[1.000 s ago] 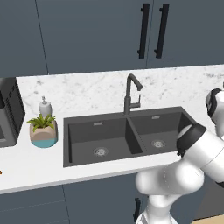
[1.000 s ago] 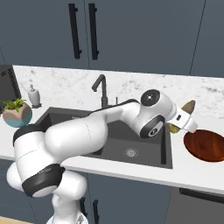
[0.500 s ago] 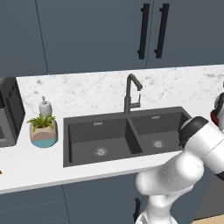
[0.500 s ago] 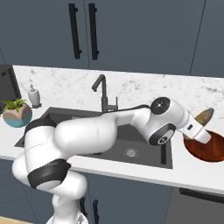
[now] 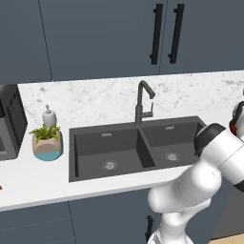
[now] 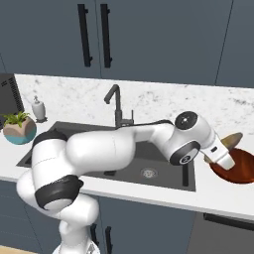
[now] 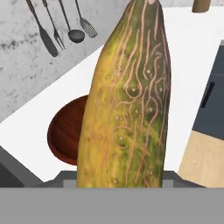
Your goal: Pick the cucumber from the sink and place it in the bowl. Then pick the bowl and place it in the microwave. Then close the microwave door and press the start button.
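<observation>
Swung further right since the earlier frame, the gripper now hangs over the bowl at right of frame, jaws clamped on the cucumber. No writing is readable.

Arm stretched right; tool clamped on cucumber.

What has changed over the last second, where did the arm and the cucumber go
The arm swung further to its right, carrying the cucumber from beside the sink to just above the bowl on the counter. The gripper has kept its hold on the cucumber throughout; nothing was let go. The bowl, tap, potted plant and soap bottle stayed where they were.
</observation>
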You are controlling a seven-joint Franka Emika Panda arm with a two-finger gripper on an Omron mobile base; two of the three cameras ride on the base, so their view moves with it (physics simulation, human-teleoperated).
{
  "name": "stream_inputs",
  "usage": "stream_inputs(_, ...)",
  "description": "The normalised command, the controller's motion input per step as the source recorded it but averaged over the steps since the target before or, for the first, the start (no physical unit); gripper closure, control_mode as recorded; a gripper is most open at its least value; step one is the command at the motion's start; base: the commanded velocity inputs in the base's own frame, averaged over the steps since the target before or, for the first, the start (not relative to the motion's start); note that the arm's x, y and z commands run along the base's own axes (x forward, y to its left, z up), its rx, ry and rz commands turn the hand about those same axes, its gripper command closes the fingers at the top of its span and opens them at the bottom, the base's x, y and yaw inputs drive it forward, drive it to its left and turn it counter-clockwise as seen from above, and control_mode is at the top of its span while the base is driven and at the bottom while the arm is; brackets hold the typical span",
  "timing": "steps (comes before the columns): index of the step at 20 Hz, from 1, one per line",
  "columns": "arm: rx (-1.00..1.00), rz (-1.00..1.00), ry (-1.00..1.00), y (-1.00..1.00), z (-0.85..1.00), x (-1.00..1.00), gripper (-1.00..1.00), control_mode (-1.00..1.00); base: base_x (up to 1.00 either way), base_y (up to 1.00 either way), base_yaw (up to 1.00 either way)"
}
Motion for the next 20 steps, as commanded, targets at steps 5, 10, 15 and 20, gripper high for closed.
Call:
stream_inputs(5,0.04,-0.03,0.0,-0.03,-0.26,0.01,1.0,-1.0,0.0,0.0,0.0)
stream_inputs(10,0.02,-0.04,0.02,0.0,-0.28,0.06,1.0,-1.0,0.0,0.0,0.0)
stream_inputs(15,0.01,-0.03,0.01,0.0,-0.27,0.06,1.0,-1.0,0.0,0.0,0.0)
stream_inputs(20,0.04,-0.02,0.05,0.0,-0.05,0.14,1.0,-1.0,0.0,0.0,0.0)
